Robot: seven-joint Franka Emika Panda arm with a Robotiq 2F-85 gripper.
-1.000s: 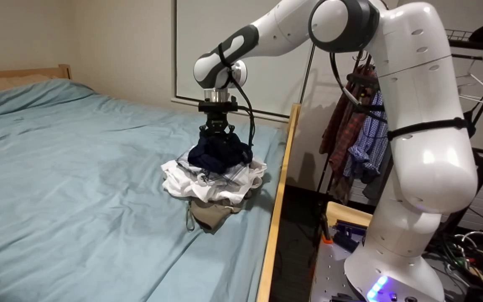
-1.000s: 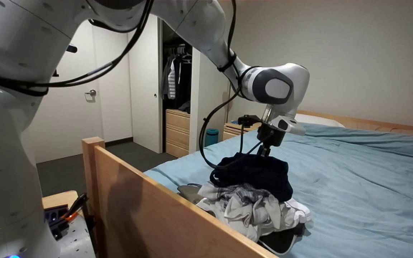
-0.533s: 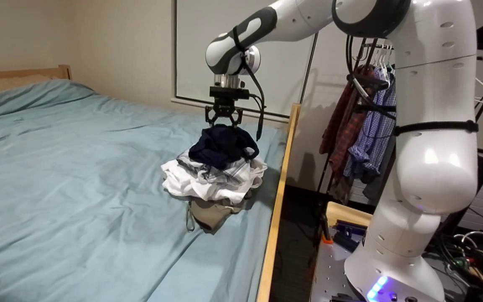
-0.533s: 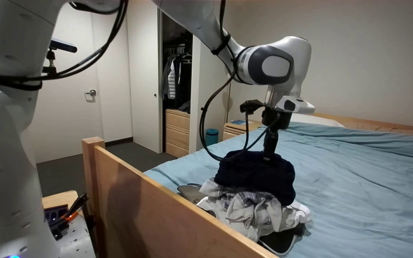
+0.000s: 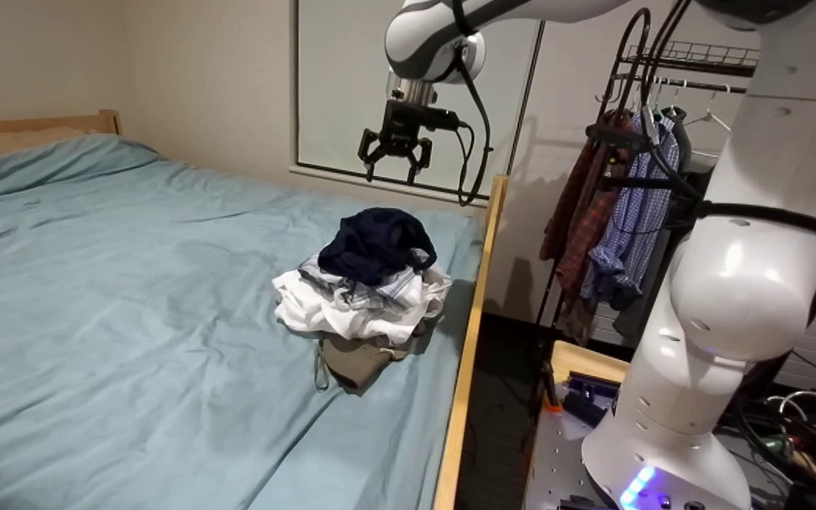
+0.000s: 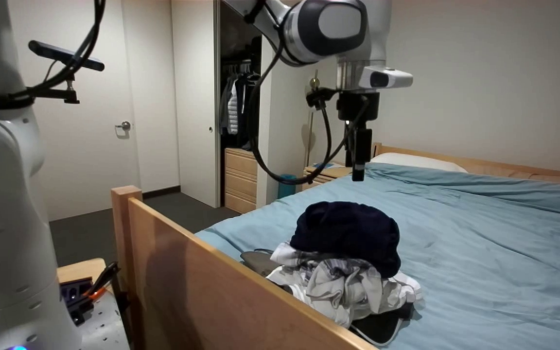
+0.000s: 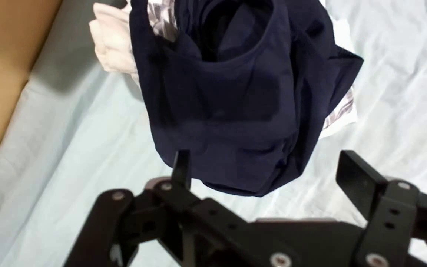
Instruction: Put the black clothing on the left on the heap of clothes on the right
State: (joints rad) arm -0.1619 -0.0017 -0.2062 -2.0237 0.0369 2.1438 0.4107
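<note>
The black clothing [image 5: 376, 244], a very dark navy garment, lies bunched on top of the heap of clothes [image 5: 333, 315]. In an exterior view it covers the back of that heap [image 6: 333, 287], whose white and plaid pieces stick out below it. My gripper [image 5: 392, 175] hangs in the air above the pile, apart from the cloth. The wrist view shows the gripper [image 7: 267, 167] open, its fingers [image 7: 360, 185] wide apart and holding nothing. Beyond them the dark garment [image 7: 228, 100] fills the upper middle, with an opening in its fabric.
A blue-green sheet [image 5: 167, 319] covers the bed. The wooden bed end [image 6: 241, 287] rises beside the heap, between it and the robot base. An olive-brown item [image 5: 355, 361] pokes out from under the pile. Clothes hang on a rack [image 5: 620, 212] behind the arm.
The gripper has opened and let go of the dark garment, then risen well above it. The garment stays on the heap, its top slightly higher than before.
</note>
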